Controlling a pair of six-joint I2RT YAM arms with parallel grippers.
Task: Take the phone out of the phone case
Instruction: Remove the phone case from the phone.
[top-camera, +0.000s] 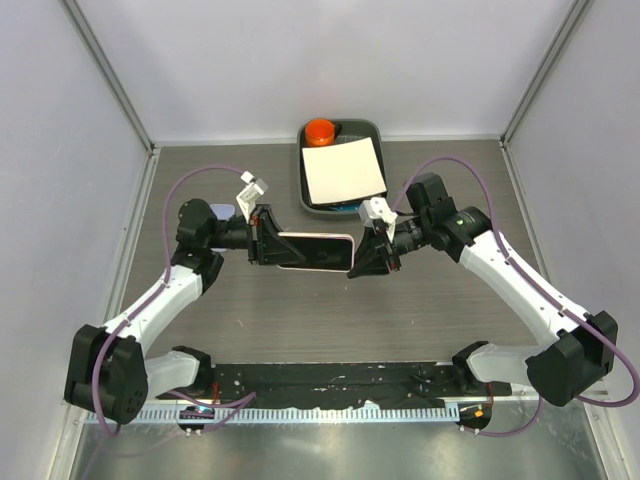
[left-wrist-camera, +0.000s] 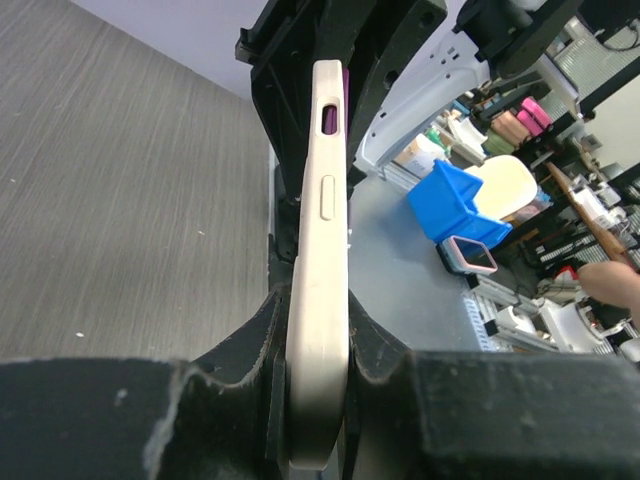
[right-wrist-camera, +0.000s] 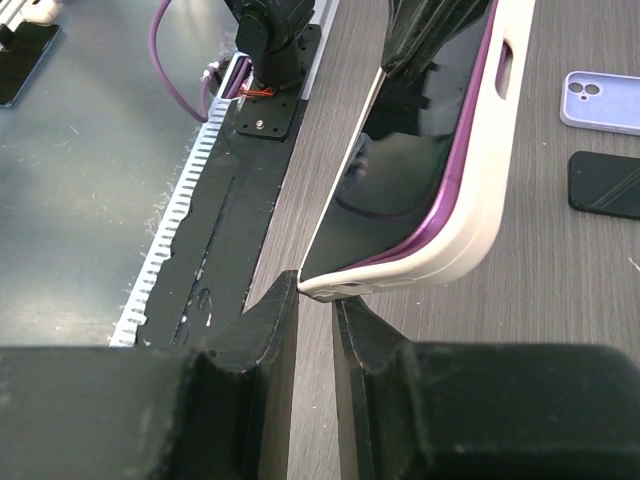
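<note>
Noted: phone case (left-wrist-camera: 318, 300) cream; phone (right-wrist-camera: 400, 180) black screen, purple rim; table (top-camera: 400, 310) grey, fine woodgrain; tray (top-camera: 372, 125) dark grey, holding white sheet (top-camera: 343, 170) and orange object (top-camera: 320, 130); arm cables (top-camera: 205, 172) purple

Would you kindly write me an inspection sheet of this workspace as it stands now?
Surface: grey table; black rail along the near edge.
Job's things: phone in pale case, held off the table between both arms.
Clutter: tray at the back with white card and orange object; lilac case and black slab on the table.
Grippers: left gripper shut on case; right gripper at the phone's corner, grip unclear.
Cables: purple cables loop over each arm.
Surroundings: white walls.
</note>
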